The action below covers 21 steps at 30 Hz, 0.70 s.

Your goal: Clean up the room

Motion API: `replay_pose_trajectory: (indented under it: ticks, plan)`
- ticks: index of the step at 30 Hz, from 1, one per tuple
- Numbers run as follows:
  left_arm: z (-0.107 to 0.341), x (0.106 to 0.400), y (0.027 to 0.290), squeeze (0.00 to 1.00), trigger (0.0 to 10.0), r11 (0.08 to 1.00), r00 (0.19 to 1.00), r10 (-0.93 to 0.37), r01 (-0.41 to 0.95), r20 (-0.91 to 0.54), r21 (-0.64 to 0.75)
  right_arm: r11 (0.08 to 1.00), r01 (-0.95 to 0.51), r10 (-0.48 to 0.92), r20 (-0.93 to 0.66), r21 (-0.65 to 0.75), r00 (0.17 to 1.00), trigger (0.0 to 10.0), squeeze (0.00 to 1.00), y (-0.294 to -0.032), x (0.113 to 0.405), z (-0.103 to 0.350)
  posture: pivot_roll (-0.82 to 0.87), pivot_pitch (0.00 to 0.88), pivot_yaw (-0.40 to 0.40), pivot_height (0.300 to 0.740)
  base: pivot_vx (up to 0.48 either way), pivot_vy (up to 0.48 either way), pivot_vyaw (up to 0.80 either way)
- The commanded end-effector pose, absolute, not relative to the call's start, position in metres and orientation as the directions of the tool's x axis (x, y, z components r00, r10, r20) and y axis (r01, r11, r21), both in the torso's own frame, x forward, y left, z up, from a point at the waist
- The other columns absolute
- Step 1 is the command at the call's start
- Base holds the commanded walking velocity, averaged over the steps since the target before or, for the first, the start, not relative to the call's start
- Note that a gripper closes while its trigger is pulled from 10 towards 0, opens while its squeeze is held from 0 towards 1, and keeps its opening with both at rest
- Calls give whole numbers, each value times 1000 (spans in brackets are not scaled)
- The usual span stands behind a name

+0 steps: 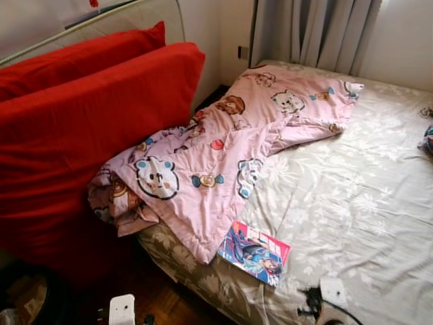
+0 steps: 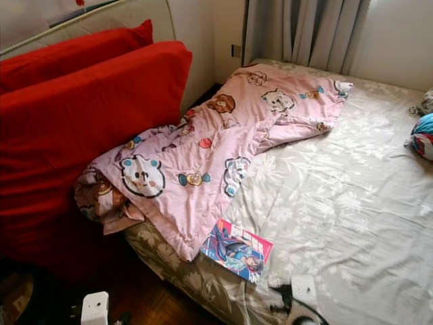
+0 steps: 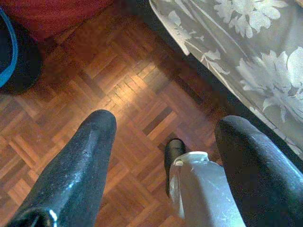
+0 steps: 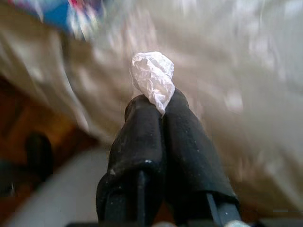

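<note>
A crumpled white paper (image 4: pixel 152 80) is pinched at the tips of my right gripper (image 4: pixel 161 106), which is shut on it. In the eye views the paper (image 1: pixel 333 291) and the black fingers (image 1: pixel 311 301) sit low over the near edge of the bed (image 1: pixel 365 203). My left gripper (image 3: pixel 168 122) hangs open with nothing between its fingers, above the parquet floor (image 3: pixel 118 85) beside the bed's side. A colourful magazine (image 1: pixel 254 252) lies on the bed's near corner. A rumpled pink cartoon blanket (image 1: pixel 223 149) stretches from that corner toward the curtains.
Two big red cushions (image 1: pixel 81 128) lean against the wall left of the bed. A blue and red bundle (image 2: pixel 423 135) lies at the bed's right edge. Grey curtains (image 1: pixel 318 30) hang behind. A dark object with a blue edge (image 3: pixel 9 56) rests on the floor.
</note>
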<state>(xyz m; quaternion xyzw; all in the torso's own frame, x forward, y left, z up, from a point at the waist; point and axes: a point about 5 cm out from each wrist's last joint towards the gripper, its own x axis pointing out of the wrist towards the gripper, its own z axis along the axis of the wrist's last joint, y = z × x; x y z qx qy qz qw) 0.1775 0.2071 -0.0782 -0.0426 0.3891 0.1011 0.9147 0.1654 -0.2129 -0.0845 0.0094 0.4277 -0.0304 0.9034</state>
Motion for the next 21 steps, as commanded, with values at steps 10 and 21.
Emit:
replay_pose_trajectory:
  ticks: [10,21]
  plan:
    - [-84,168,209,0,10000,980,631,149,-199,-761,27,998,61,-33,-790,6,613,10000,0,-212,159,-88,-90,123,39,740,0,0,0]
    - [-87,163,207,0,10000,981,617,143,-192,-774,28,998,55,-36,-789,-2,613,10000,0,-211,160,-87,-84,135,40,740,0,-70,0]
